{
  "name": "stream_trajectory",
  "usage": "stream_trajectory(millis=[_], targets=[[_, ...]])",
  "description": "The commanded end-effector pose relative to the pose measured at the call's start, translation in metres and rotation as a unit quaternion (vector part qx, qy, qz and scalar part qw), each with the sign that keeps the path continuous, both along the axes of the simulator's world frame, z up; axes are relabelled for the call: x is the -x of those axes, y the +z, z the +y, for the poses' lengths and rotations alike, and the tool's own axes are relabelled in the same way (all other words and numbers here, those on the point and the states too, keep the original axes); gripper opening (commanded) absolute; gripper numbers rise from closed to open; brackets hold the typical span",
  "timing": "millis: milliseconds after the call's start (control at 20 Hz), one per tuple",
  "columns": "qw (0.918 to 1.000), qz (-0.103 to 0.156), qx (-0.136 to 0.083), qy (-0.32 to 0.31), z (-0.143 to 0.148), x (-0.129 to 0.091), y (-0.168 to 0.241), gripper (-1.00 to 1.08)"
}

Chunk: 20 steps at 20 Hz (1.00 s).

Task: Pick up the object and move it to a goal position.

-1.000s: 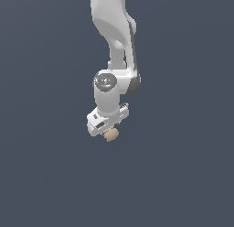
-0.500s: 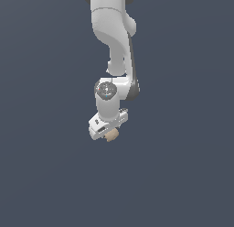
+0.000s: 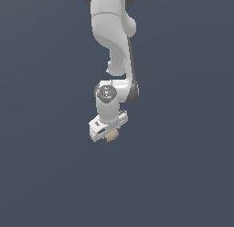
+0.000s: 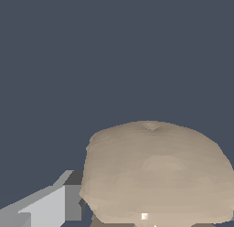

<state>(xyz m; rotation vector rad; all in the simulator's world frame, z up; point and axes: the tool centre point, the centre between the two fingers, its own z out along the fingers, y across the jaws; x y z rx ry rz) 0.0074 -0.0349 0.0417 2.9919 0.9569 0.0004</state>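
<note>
White arm [image 3: 112, 34] hanging down from the top of the exterior view against plain dark grey-blue. Claw [image 3: 109, 131] at its lower end, tilted, pinching the tan lump [image 3: 111, 136], which pokes out just beneath the white body. Seen from the wrist: lump [image 4: 157, 173] large and close, one pale finger [image 4: 48, 205] touching its side.
</note>
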Motion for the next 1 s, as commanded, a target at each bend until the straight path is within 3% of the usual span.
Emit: stream_trajectory(millis=[0, 500, 950], targets=[[1.0, 0.0, 0.0, 0.0, 0.0, 0.0, -0.001, -1.0], [1.0, 0.0, 0.0, 0.0, -0.001, 0.001, 0.006, -1.0], [1.0, 0.0, 0.0, 0.0, -0.004, 0.012, 0.048, -1.0]])
